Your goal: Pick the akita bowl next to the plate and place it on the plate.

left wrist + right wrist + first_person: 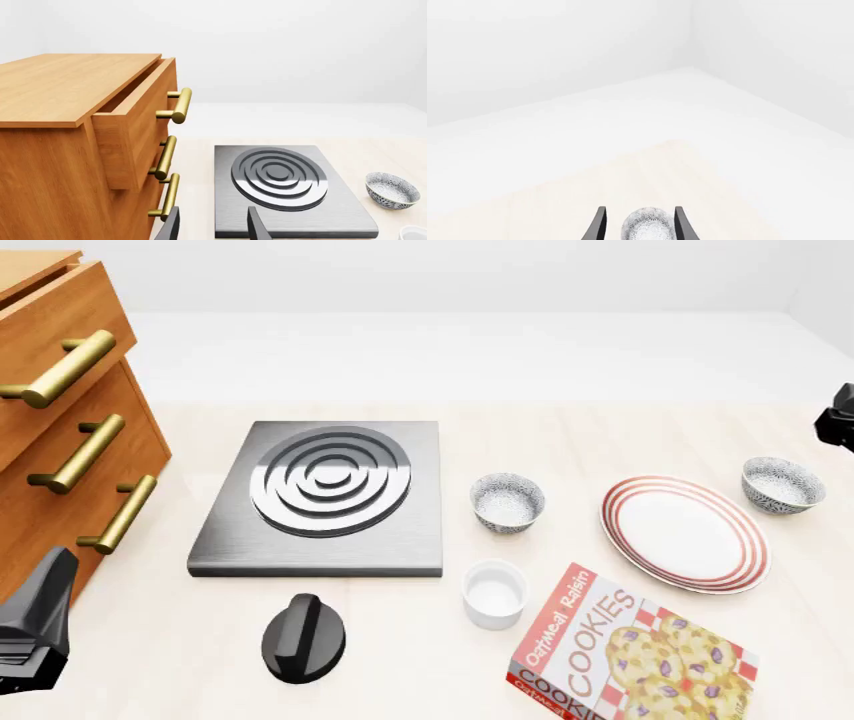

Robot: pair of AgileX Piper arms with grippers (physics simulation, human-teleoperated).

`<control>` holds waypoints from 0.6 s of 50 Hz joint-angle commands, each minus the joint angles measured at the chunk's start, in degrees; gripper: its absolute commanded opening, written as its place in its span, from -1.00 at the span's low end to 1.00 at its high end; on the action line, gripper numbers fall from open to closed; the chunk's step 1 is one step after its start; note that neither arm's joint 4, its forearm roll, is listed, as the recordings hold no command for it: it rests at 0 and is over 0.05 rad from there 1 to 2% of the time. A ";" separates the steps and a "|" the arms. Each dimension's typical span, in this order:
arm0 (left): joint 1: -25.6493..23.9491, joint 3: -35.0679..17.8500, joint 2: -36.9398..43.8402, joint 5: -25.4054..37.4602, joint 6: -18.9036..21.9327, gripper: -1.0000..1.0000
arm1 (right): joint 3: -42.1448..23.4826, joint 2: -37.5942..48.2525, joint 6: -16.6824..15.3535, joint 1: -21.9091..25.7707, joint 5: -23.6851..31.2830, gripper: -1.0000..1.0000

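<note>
The akita bowl [782,485] beside the plate wears a dark grey-and-white speckle outside and a paler speckled whitish inside; its look-alike bowl [507,502] near the stove shows the same pattern. The plate [685,533] is white with red concentric rings round its rim. The ramekin [494,593] is plain white. The stove plate [323,498] is brushed dark grey with a silvery-black ringed burner, and the knob [304,638] is glossy black. The cookie box [630,655] is red with white lettering and golden cookies dotted purple. The cabinet [73,145] is warm orange wood with brass handles [180,105]. The table [160,660] is pale cream wood grain.
</note>
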 commanded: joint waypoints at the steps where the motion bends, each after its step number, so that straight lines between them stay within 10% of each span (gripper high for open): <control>1: 0.00 0.00 0.00 0.00 0.00 1.00 | -0.62 -0.03 0.25 -0.24 0.65 1.00; 30: 0.00 0.00 0.00 0.00 0.00 1.00 | -0.91 -0.01 1.32 -1.26 1.64 1.00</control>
